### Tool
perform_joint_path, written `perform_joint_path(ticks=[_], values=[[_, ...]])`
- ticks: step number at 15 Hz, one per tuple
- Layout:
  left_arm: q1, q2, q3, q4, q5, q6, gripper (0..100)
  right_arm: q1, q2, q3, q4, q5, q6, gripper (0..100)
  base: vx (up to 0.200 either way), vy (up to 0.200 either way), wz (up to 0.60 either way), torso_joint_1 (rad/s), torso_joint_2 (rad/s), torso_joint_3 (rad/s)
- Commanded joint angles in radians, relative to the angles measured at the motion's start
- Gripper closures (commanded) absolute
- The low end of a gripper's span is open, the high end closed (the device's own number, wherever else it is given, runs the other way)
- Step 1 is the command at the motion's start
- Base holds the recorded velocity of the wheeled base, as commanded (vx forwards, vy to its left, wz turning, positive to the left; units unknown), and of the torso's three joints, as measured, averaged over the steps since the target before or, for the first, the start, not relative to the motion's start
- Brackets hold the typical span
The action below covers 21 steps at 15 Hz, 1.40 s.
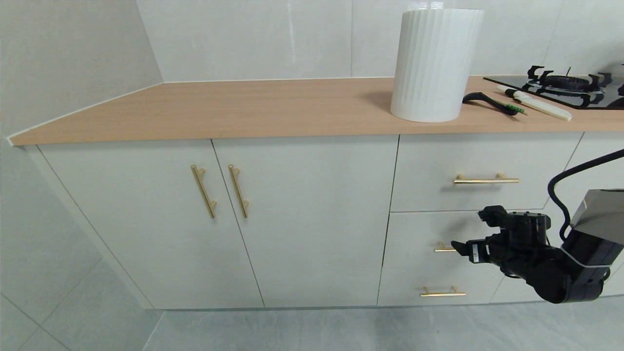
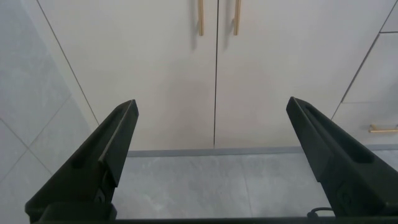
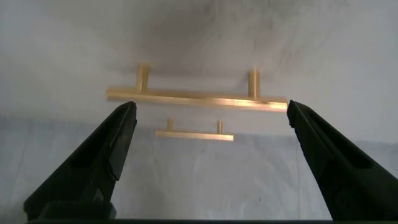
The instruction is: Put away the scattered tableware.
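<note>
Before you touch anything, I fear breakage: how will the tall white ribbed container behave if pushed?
The container is tall for its base, so a high push could tip it. It looks like glazed ceramic, likely heavy and fragile. Its vertical ribs may help grip.

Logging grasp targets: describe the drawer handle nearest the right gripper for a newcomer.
Below the wooden counter, right of the double doors, sits a drawer stack. It is the middle handle: a gold bar partly hidden by the right gripper, unlike the visible top handle and bottom handle.
</note>
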Motion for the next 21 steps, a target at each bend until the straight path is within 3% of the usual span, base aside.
perform_joint_path(ticks=[1, 12, 21], values=[[0.000, 0.001, 0.000, -0.001, 0.000, 0.000, 0, -0.002, 0.064, -0.008, -0.013, -0.001, 0.001, 0, 0.000, 0.000, 0.00, 0.000, 0.00, 0.000], [0.000, 0.001, 0.000, -0.001, 0.000, 0.000, 0, -0.014, 0.154, -0.131, -0.020, -0.027, 0.014, 0, 0.000, 0.000, 0.00, 0.000, 0.00, 0.000], [0.000, 0.001, 0.000, -0.001, 0.000, 0.000, 0, -0.015, 0.151, -0.062, -0.020, -0.027, -0.001, 0, 0.000, 0.000, 0.00, 0.000, 0.00, 0.000]])
